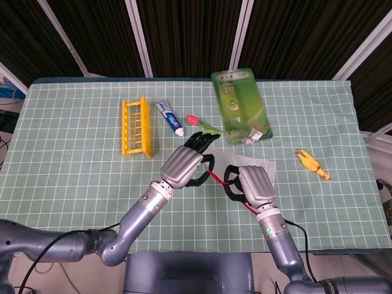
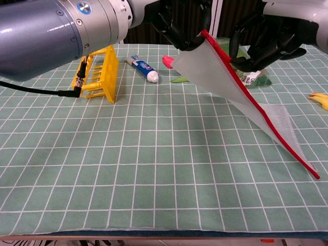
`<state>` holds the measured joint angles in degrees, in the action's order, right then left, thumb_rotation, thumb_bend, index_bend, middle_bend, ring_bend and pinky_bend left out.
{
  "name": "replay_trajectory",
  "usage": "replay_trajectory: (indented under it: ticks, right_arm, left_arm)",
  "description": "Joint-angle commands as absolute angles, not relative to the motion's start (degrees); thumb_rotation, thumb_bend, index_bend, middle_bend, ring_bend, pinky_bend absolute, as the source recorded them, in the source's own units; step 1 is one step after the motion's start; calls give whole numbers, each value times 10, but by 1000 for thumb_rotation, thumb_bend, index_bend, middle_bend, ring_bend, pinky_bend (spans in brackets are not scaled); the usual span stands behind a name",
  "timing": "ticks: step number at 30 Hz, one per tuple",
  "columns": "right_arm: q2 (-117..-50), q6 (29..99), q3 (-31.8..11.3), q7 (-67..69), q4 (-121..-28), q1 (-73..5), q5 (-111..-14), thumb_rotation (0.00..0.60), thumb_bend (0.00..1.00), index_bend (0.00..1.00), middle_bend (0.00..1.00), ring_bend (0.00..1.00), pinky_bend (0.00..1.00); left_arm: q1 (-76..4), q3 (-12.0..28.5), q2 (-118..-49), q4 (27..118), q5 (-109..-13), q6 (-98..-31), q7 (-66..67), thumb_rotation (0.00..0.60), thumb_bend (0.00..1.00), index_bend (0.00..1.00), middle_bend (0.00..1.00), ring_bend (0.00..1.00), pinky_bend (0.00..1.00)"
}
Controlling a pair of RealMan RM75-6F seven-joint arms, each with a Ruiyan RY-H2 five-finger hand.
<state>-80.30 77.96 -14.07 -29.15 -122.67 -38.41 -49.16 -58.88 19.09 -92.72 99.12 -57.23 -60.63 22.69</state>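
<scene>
A white mesh bag (image 1: 264, 165) with a red edge lies partly on the green checked cloth. My left hand (image 1: 184, 165) pinches its upper corner and holds it high, and the mesh bag (image 2: 215, 72) slopes from the left hand (image 2: 179, 23) down to the table at the right. My right hand (image 1: 252, 185) is just right of the left one, with its fingers curled around the red edge lower down. In the chest view the right hand (image 2: 271, 41) shows to the right of the raised mesh.
A yellow rack (image 1: 136, 127), a toothpaste tube (image 1: 170, 117) and a pink tulip (image 1: 195, 120) lie behind the hands. A green blister package (image 1: 239, 104) sits at the back right. A yellow toy (image 1: 312, 163) lies far right.
</scene>
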Motion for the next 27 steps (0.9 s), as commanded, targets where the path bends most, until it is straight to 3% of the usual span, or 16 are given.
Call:
replay_trajectory:
  ticks: [1,17,27]
  right_arm:
    - [-802,779,-140,-289,-1224,-381,-489,600,668,688,1000,1000,1000]
    - [-790,778,-132,-272,-1206,-361,-479,600,669,688,1000,1000,1000]
    - [-763,777,-138,-248,-1188,-341,-470,600,669,688,1000,1000,1000]
  left_arm:
    - [-588,194,-925,994,-575,-609,224,600,423,599,53,0,0]
    - [-587,223,-919,996,-581,-634,205,600,423,599,53,0,0]
    - [-572,233,-879,999,-581,-639,195,600,423,599,53,0,0]
